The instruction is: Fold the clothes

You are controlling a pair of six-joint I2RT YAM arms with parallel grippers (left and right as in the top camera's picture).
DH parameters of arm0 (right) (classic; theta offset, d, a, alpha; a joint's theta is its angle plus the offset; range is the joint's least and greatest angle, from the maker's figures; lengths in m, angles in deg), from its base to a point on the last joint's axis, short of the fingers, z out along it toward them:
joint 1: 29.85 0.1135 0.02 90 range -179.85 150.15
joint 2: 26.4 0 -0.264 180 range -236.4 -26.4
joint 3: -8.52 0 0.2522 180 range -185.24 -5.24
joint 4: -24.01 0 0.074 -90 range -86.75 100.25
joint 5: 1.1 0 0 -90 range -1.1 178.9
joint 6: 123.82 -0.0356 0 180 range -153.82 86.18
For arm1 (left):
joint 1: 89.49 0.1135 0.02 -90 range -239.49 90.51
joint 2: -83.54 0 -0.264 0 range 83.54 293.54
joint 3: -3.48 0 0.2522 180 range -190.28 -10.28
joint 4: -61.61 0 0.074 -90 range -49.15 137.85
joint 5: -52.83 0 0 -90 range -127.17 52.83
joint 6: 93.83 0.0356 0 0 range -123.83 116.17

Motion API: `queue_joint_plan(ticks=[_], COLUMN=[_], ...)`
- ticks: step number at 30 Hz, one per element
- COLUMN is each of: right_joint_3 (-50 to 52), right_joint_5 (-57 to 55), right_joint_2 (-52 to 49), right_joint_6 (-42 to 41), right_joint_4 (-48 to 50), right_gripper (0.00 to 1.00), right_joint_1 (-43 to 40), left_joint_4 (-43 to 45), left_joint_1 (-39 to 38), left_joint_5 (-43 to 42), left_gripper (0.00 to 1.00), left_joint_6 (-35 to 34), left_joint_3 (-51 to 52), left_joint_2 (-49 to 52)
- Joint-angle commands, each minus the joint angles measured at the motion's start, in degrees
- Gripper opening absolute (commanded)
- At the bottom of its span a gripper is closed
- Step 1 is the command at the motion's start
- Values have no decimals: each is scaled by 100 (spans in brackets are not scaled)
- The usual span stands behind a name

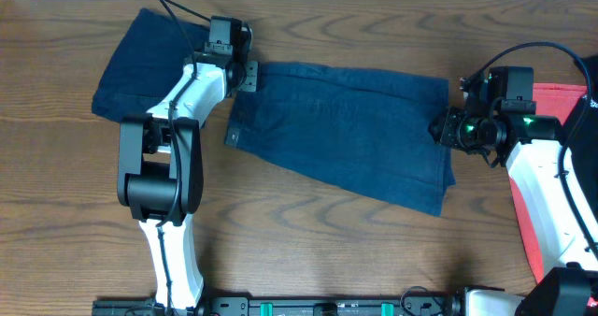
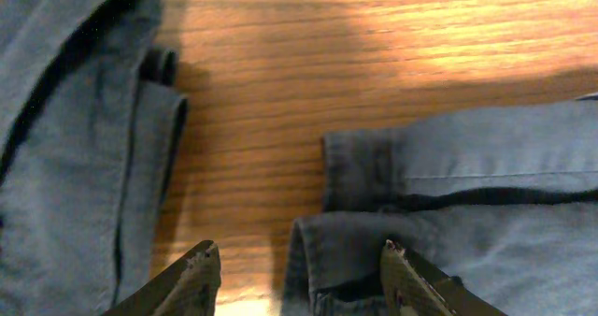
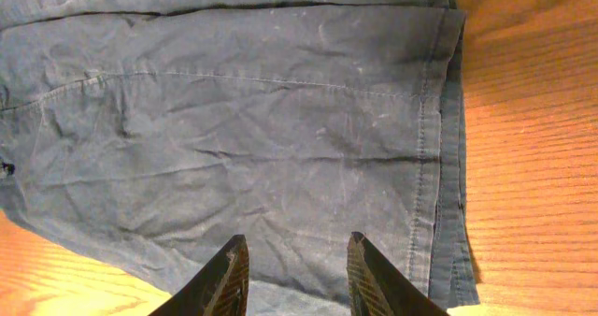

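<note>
Two dark blue denim clothes lie on the wooden table. One is a folded piece at the back left. The other lies flat in the middle. My left gripper hovers open over that middle garment's left back corner, between the two pieces. In the left wrist view, that corner lies under the left gripper, touching neither finger, with the folded piece to the left. My right gripper is at the garment's right edge. In the right wrist view, the right gripper is open well above the denim.
A red cloth lies at the far right under my right arm. Bare wooden tabletop stretches along the front. The left arm's base stands at the front left.
</note>
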Motion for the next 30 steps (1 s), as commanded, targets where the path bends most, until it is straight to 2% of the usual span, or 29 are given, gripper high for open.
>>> queue_joint_plan(ticks=[1, 10, 14, 17, 23, 29, 30], right_joint_3=[-11, -9, -9, -9, -9, -2, 11], right_joint_5=[31, 28, 31, 28, -188, -1091, -1250], right_joint_2=[17, 17, 17, 17, 17, -31, -59], right_joint_6=[133, 133, 133, 133, 120, 109, 107], right_joint_4=[7, -50, -48, -48, -26, 326, 439], right_gripper=[33, 33, 32, 32, 33, 35, 33], right_joint_1=[-11, -11, -11, -11, -11, -26, -26], left_joint_4=[68, 96, 57, -17, -409, -946, -1023], left_joint_1=[13, 186, 348, 468, 581, 575, 575], left_joint_5=[-452, -1172, -1403, -1707, -1902, -1897, -1899], left_gripper=[56, 46, 24, 15, 13, 12, 12], left_joint_6=[229, 442, 439, 437, 393, 398, 396], left_joint_3=[2, 0, 0, -2, -11, -11, -11], left_joint_2=[63, 306, 310, 278, -136, -730, -820])
